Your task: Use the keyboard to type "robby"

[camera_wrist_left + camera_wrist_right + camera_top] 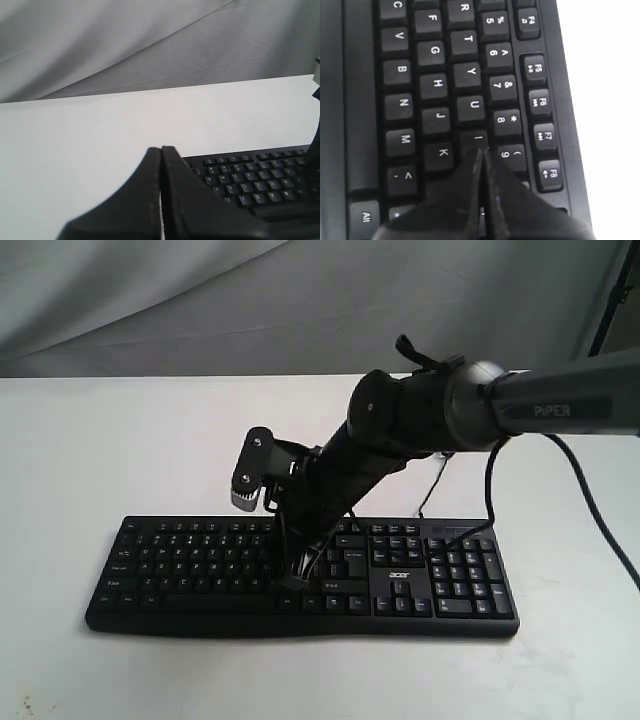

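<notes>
Your keyboard [190, 560] lies flat on the white table [90, 440]. Your right gripper [300, 565] reaches across it with fingers pressed together, its tip right at the I key [479, 137]. Your left gripper [161, 148], fingers also together, hangs near the keyboard's letter end.

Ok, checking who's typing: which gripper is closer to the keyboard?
Right. The right gripper is shut, its tip down over the keyboard by the I key. The left gripper is shut, off the keyboard's end, over the table.

Black full-size keyboard [200, 565], white legends, acer logo, flat on white table, cable trailing behind.
</notes>
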Controlling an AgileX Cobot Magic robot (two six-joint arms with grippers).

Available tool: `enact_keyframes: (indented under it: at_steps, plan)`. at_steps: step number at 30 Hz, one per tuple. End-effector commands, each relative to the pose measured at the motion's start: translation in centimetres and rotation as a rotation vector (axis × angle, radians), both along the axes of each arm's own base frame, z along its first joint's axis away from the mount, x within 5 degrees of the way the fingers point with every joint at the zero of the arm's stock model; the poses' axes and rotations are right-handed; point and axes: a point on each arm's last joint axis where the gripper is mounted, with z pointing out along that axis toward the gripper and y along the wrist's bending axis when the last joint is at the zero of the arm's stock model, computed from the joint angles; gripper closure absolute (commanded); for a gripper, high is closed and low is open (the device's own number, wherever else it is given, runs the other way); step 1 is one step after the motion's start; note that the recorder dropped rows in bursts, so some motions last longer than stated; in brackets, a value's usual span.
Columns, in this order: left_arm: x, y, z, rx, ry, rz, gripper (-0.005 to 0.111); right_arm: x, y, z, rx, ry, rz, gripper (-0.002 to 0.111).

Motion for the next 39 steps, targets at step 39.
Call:
enact_keyframes:
  at_steps: [39]
  plan:
    - [0.0,0.0,-0.1,0.001,-0.005,-0.006,0.107,-2.9,5.2,0.2,0.072,-0.01,0.081,0.108]
